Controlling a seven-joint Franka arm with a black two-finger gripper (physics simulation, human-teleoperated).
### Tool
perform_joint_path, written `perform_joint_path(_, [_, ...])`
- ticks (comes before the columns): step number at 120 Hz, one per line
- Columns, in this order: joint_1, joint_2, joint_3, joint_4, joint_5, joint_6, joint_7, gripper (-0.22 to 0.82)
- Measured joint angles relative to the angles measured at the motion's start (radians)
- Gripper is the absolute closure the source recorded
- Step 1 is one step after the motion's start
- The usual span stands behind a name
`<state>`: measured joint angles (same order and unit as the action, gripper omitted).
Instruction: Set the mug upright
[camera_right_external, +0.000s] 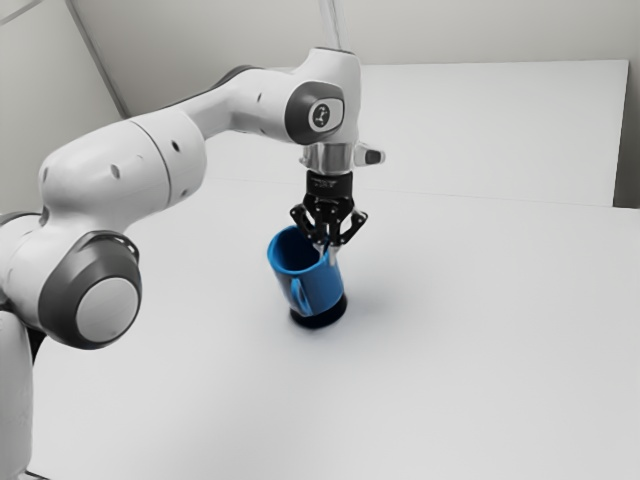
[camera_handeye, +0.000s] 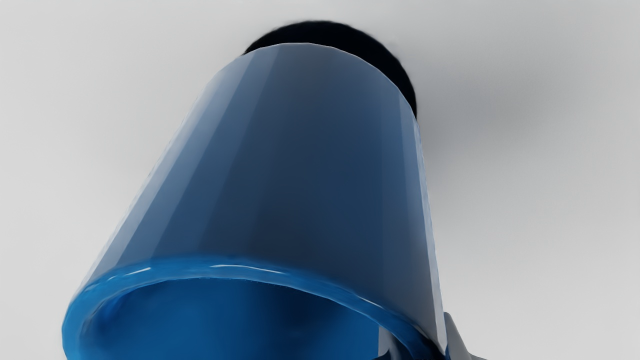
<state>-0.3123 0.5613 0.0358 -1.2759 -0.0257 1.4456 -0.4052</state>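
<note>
My gripper (camera_right_external: 328, 248) is closed on the mug (camera_right_external: 319, 289) at its rim, one finger inside, one outside. The mug is at mid-table (camera_right_external: 450, 350), mouth tipped toward the exterior view's left. Assessment: grasp made, righting partly done; outstanding: levelling, seating, release.

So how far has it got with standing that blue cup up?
Grasping looks done: the gripper pinches the blue mug at its rim, one finger inside, one outside. Righting it seems in hand: the opening faces partly upward, but the mug leans toward the exterior view's left. Left to do: straighten it, settle its base flat on the table and let go.
</note>
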Motion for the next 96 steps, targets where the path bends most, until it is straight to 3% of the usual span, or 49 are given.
perform_joint_path(83, [0.083, 0.012, -0.028, -0.031, 0.000, 0.046, -0.052, 0.79])
perform_joint_path(96, [0.089, 0.012, -0.030, -0.036, -0.006, 0.047, -0.055, 0.74])
